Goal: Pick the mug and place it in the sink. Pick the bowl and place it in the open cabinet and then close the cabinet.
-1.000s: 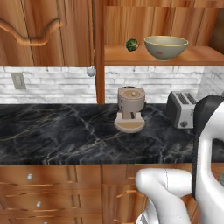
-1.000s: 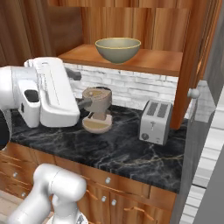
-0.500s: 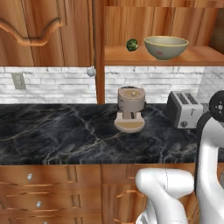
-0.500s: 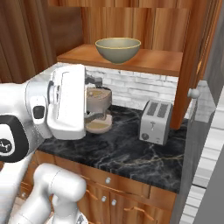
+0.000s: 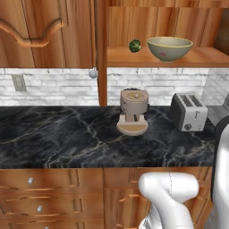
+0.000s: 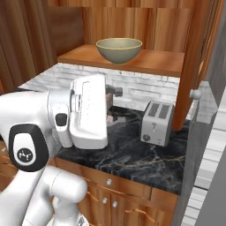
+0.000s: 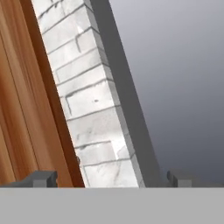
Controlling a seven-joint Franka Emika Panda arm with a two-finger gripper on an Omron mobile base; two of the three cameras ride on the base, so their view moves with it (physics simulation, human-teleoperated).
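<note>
Left base view takes in the reddish-brown wooden upper wall cabinet (image 5: pixel 156 27), standing open over a black marble bench (image 5: pixel 67 138); its wooden shelf (image 5: pixel 120 57) carries the wide pale olive-beige bowl with a cream rim (image 5: pixel 170 48), upright toward the right part of the shelf. Just left of the bowl, apart from it, lies a small piece of broccoli (image 5: pixel 135 45). A closed wooden door with curved raised moulding (image 5: pixel 44 31) hangs to the left of the open section, a round pale knob (image 5: pixel 93 73) at its lower corner. White brick wall (image 5: pixel 152 87) backs the bench. On the bench, below the shelf, stands a beige and brown coffee machine with a round base (image 5: pixel 133 112), and to its right, well apart, a silver two-slot toaster (image 5: pixel 188 112). Wooden drawers with round knobs (image 5: pixel 40 192) run beneath.

Right base view shows the white arm's broad hand housing (image 6: pixel 88 110) raised in front of the coffee machine, with the bowl (image 6: pixel 119 49) on the shelf above and the toaster (image 6: pixel 156 122) to the right.

Hand view looks at a wooden edge (image 7: pixel 22 109), white brick (image 7: pixel 92 109) and plain grey; the jaws (image 7: pixel 111 178) stand wide apart, holding nothing.
</note>
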